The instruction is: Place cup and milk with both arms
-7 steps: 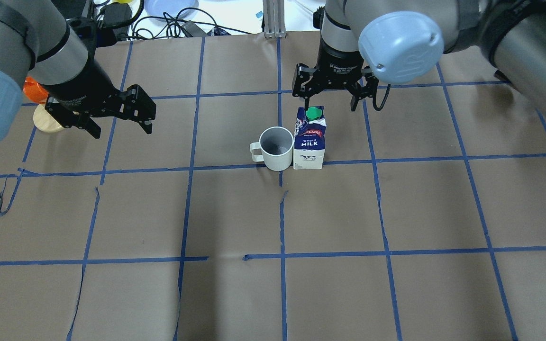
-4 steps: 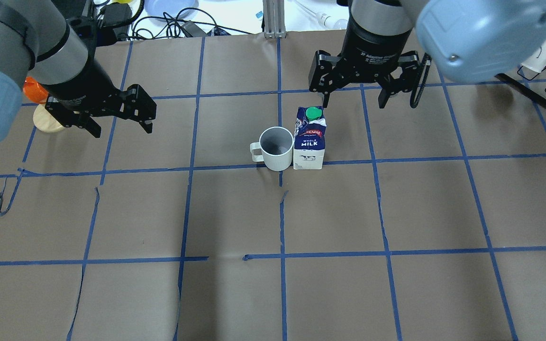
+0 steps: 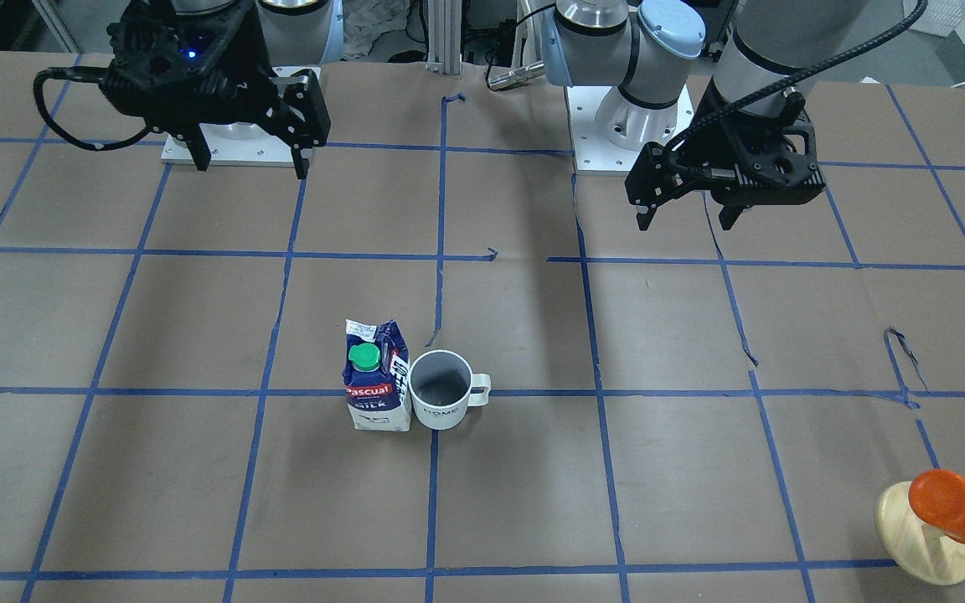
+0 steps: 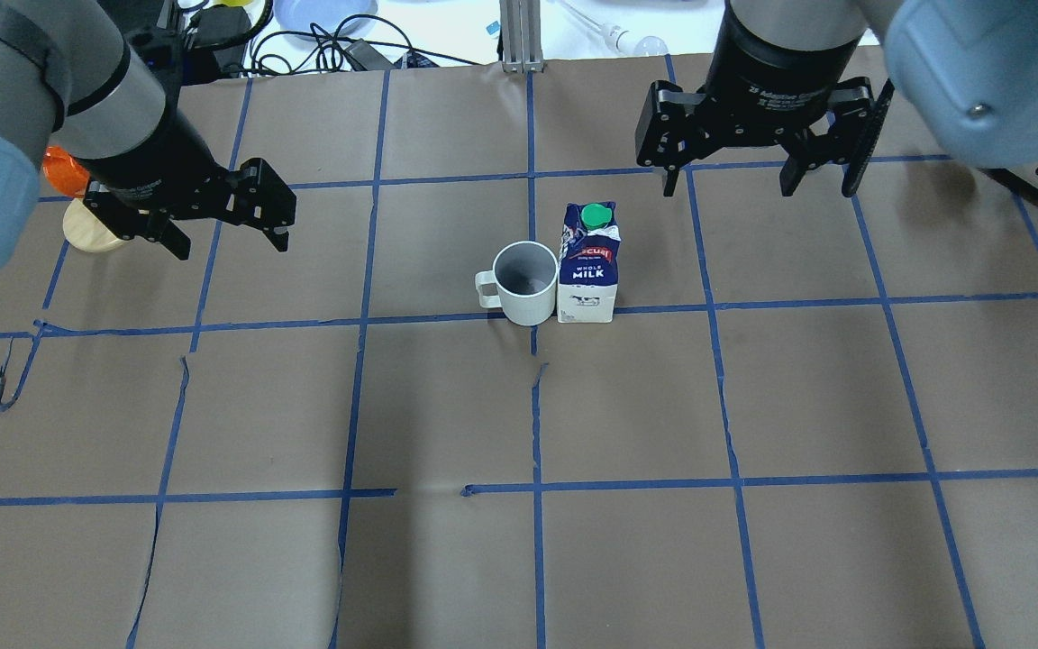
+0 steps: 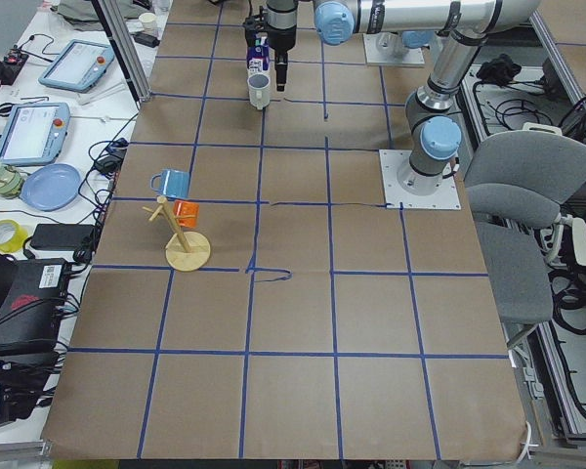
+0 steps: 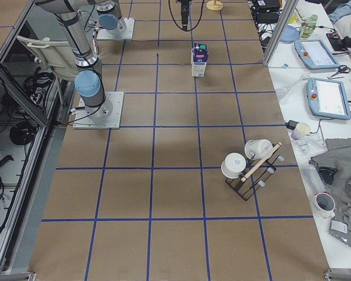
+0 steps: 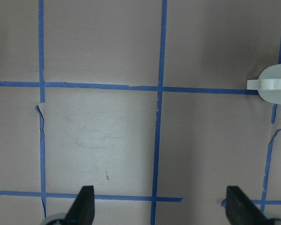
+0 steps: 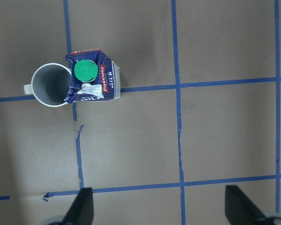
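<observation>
The white cup [image 4: 523,281] and the blue-and-white milk carton [image 4: 588,266] with its green cap stand upright, touching side by side, at the table's middle. The cup's handle points to my left. Both also show in the front view: cup [image 3: 441,389], milk [image 3: 378,381]. My right gripper [image 4: 726,187] is open and empty, raised short of and to the right of the milk. Its wrist view looks down on the milk [image 8: 91,77] and the cup [image 8: 49,85]. My left gripper [image 4: 231,248] is open and empty, well left of the cup. The cup's handle [image 7: 260,84] shows at its wrist view's right edge.
An orange cup on a round wooden stand [image 3: 943,511] sits at my far left, behind the left gripper [image 3: 688,224]. A rack with white cups [image 6: 248,167] stands at my right end of the table. Blue tape lines grid the brown paper cover.
My right gripper has moved up and to the right, away from above the milk, and stayed open. The left arm, cup and milk have not moved.
</observation>
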Robot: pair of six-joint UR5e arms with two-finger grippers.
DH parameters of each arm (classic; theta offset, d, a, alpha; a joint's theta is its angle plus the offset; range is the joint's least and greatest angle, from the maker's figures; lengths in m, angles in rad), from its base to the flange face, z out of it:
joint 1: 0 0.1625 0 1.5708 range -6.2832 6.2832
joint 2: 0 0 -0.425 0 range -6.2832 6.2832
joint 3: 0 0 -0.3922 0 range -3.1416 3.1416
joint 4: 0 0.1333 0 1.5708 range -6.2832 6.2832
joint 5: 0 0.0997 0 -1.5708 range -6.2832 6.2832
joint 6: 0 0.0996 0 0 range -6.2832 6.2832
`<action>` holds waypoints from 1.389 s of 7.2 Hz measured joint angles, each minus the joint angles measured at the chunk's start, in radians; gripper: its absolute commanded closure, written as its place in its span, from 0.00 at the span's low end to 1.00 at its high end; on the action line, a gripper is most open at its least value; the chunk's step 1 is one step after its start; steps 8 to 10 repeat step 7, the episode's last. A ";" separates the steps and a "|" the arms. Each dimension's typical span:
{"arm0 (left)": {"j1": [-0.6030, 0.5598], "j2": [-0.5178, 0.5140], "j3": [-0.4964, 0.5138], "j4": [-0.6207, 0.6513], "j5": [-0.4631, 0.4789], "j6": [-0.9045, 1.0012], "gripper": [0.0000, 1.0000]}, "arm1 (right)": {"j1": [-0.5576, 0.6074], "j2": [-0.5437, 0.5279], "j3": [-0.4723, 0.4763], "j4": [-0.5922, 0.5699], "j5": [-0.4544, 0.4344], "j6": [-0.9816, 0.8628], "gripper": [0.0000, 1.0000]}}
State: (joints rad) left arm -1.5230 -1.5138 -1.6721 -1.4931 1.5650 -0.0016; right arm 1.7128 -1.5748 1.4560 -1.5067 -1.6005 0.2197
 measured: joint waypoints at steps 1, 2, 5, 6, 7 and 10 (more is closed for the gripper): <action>0.001 0.001 0.003 0.000 0.001 0.000 0.00 | -0.032 0.000 0.002 0.000 0.000 -0.027 0.00; 0.001 0.001 0.004 0.000 0.001 -0.001 0.00 | -0.049 0.000 0.004 -0.004 0.002 -0.048 0.00; 0.001 0.002 0.004 0.001 0.001 -0.001 0.00 | -0.057 0.004 0.012 -0.013 0.008 -0.062 0.00; 0.001 0.003 0.003 0.001 0.001 -0.001 0.00 | -0.058 0.004 0.016 -0.013 0.006 -0.063 0.00; 0.001 0.003 0.003 0.001 0.001 -0.001 0.00 | -0.058 0.004 0.018 -0.013 0.008 -0.063 0.00; 0.001 0.003 0.003 0.001 0.001 -0.001 0.00 | -0.058 0.004 0.018 -0.013 0.008 -0.063 0.00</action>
